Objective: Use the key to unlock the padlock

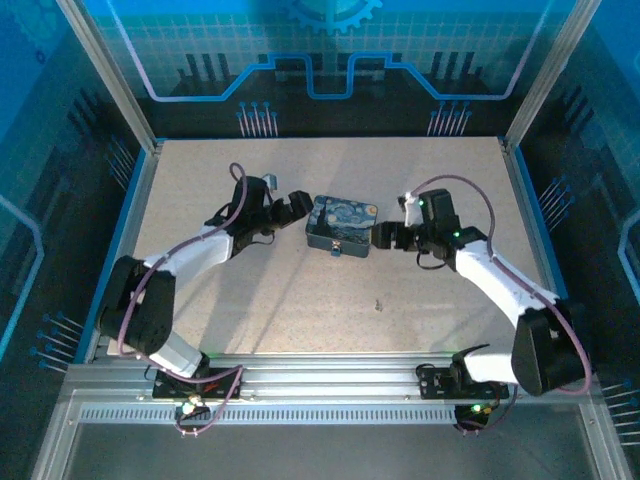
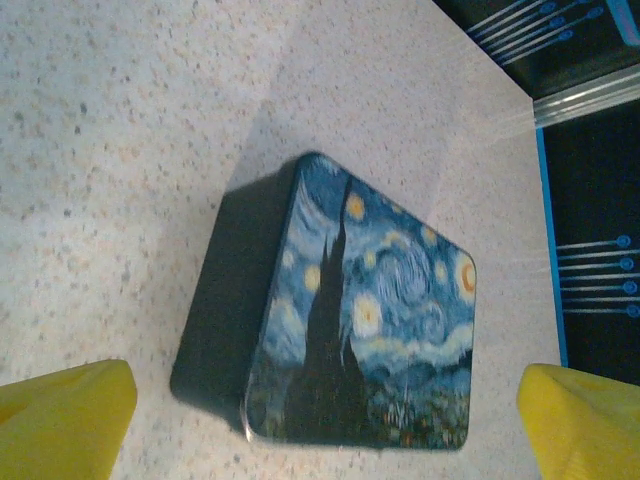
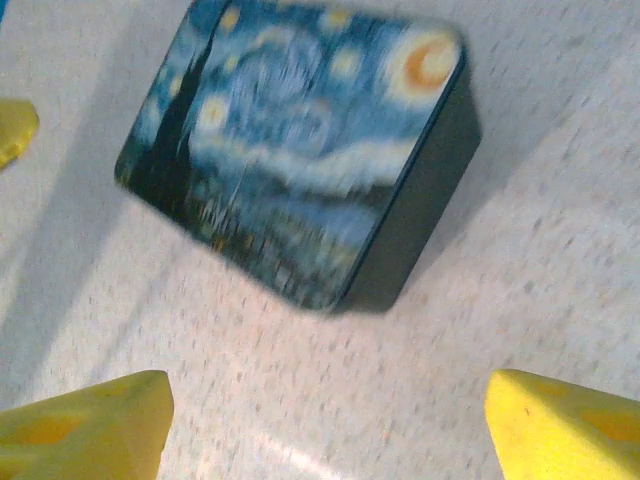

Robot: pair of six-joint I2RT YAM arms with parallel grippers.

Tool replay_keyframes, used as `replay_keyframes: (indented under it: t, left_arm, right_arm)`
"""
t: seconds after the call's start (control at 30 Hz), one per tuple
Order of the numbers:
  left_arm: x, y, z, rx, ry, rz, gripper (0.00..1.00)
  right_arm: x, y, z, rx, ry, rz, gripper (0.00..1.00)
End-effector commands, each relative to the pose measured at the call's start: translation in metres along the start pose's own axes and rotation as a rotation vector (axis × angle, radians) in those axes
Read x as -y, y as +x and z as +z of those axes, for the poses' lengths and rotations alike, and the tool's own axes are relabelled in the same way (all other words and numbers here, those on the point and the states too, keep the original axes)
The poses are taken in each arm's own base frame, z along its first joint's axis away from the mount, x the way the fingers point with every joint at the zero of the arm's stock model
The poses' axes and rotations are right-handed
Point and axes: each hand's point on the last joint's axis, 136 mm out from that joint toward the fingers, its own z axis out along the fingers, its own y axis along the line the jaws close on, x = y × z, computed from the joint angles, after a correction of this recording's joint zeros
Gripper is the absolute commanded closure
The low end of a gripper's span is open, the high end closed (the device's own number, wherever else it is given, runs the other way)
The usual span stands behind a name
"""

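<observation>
Two grippers flank a rectangular blue tin [image 1: 341, 224] with a swirling night-sky painting on its lid, which lies flat near the middle of the speckled table [image 1: 250, 300]. The left gripper [image 1: 297, 208] sits just beside the tin's left end, and the right gripper [image 1: 381, 237] sits just beside its right end; neither touches it.

In the left wrist view, the yellow fingertips [image 2: 65, 420] are spread wide at the bottom corners, released and holding nothing, with the tin on the table ahead of them. In the right wrist view, the yellow fingertips [image 3: 85, 430] are also spread wide and empty. The tin there is slightly blurred, with bare tabletop between it and the fingers. A bit of yellow at that view's left edge is one fingertip of the left gripper.

A tiny grey object [image 1: 378, 305] lies alone on the table, well apart from the tin, on the side nearer the arm bases and closer to the right arm. It is too small to tell whether it is the padlock, the key, or both together.
</observation>
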Motion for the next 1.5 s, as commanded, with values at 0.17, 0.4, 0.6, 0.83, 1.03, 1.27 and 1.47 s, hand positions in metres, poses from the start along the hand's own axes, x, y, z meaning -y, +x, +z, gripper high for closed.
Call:
replay_keyframes:
  t: [0.17, 0.4, 0.6, 0.83, 1.03, 1.27, 1.47]
  left_arm:
    - [-0.005, 0.059, -0.027, -0.073, -0.021, 0.024, 0.01]
    - [-0.017, 0.100, -0.031, -0.125, -0.009, -0.015, 0.01]
    - [-0.020, 0.108, -0.021, -0.147, -0.008, -0.024, 0.01]
    - [-0.021, 0.108, -0.022, -0.151, -0.019, -0.009, 0.01]
    - [-0.021, 0.108, -0.022, -0.152, -0.021, -0.007, 0.01]
    - [-0.022, 0.108, -0.022, -0.154, -0.025, -0.006, 0.01]
    - [-0.022, 0.108, -0.023, -0.154, -0.025, -0.007, 0.01]
  right_arm:
    - [0.000, 0.124, -0.003, -0.305, 0.094, 0.001, 0.21]
    - [0.004, 0.168, 0.012, -0.424, 0.146, -0.022, 0.28]
    - [0.002, 0.166, 0.021, -0.448, 0.172, -0.047, 0.37]
    - [0.003, 0.163, 0.027, -0.464, 0.195, -0.058, 0.48]
    - [0.005, 0.164, 0.030, -0.477, 0.206, -0.058, 0.54]
    - [0.007, 0.168, 0.033, -0.494, 0.214, -0.055, 0.62]
    - [0.009, 0.168, 0.037, -0.494, 0.218, -0.051, 0.68]
